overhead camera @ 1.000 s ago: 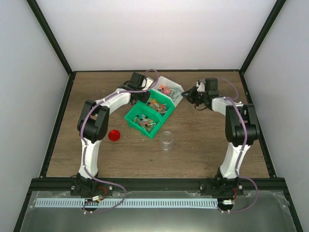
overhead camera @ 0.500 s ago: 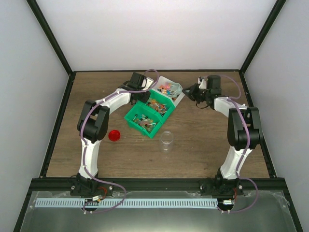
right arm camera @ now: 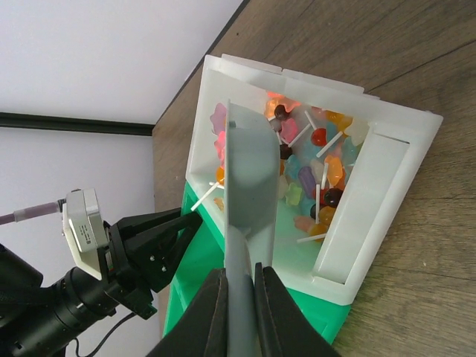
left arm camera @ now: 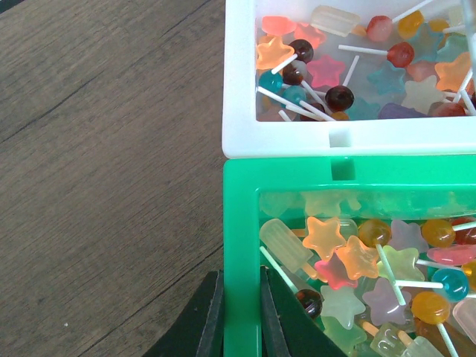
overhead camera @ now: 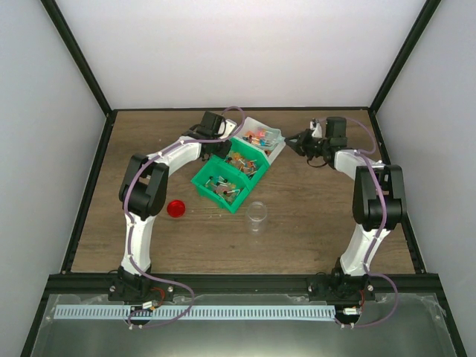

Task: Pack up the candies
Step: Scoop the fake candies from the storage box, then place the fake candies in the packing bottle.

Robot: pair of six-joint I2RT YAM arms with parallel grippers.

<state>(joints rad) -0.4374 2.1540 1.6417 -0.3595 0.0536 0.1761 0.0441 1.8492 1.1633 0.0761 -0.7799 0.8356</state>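
green bins (overhead camera: 202, 181): two in a row, both holding candies (left arm camera: 325, 72).
white bin (left arm camera: 239, 82): touching the far green bin's end, heaped with candies.
left gripper (left arm camera: 239, 282): jaws clamped on the green bin's side wall.
right gripper (right arm camera: 239, 274): closed on the grey scoop (right arm camera: 249, 171), whose blade is over the white bin.
clear cup (overhead camera: 256, 215): upright, just in front of the green bins.
candies: glossy stars, balls and ice-lolly shapes on white sticks; orange, red, pink, yellow, teal.

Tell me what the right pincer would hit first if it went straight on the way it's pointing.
The right pincer grips a scoop whose head hangs over the white bin. Straight on, the scoop would most likely meet the candies piled there first, though depth is hard to judge.
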